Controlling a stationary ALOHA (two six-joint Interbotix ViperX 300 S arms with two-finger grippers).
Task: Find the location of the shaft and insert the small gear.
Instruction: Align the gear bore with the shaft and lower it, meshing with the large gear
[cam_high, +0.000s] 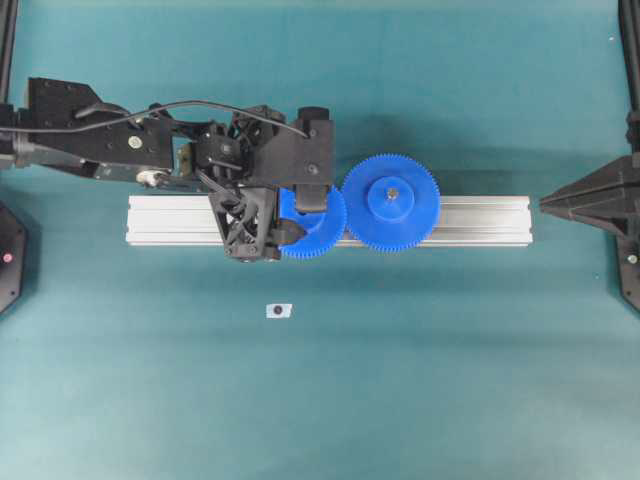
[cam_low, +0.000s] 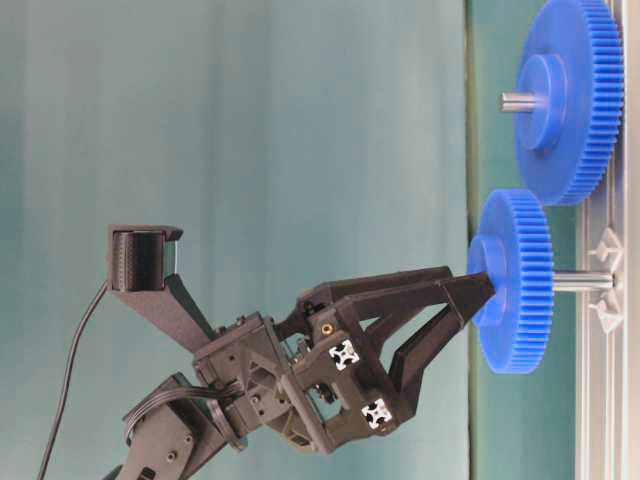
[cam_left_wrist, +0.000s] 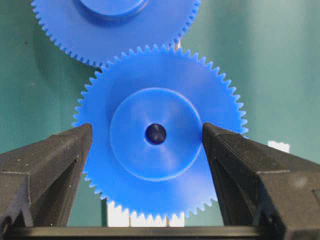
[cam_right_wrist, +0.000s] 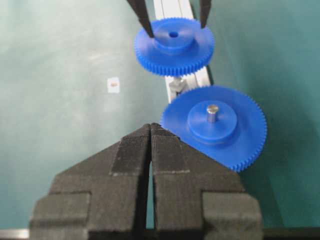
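The small gear (cam_high: 318, 232) is a blue toothed gear with a raised hub. It sits on the shaft (cam_low: 582, 282), held up off the rail with bare grey pin showing beneath it. My left gripper (cam_high: 305, 215) is open, one finger on each side of the hub (cam_left_wrist: 156, 132), with a gap visible on the left side. In the table-level view its fingertips (cam_low: 482, 282) reach the hub. My right gripper (cam_right_wrist: 151, 127) is shut and empty, well off to the side (cam_high: 548, 203). In the right wrist view the small gear (cam_right_wrist: 174, 50) shows beyond the larger one.
The larger blue gear (cam_high: 412, 215) with its own grey pin (cam_right_wrist: 212, 111) stands on the aluminium rail (cam_high: 480, 220), its teeth beside the small gear's. A small white tag with a dark dot (cam_high: 279, 310) lies on the teal table in front of the rail.
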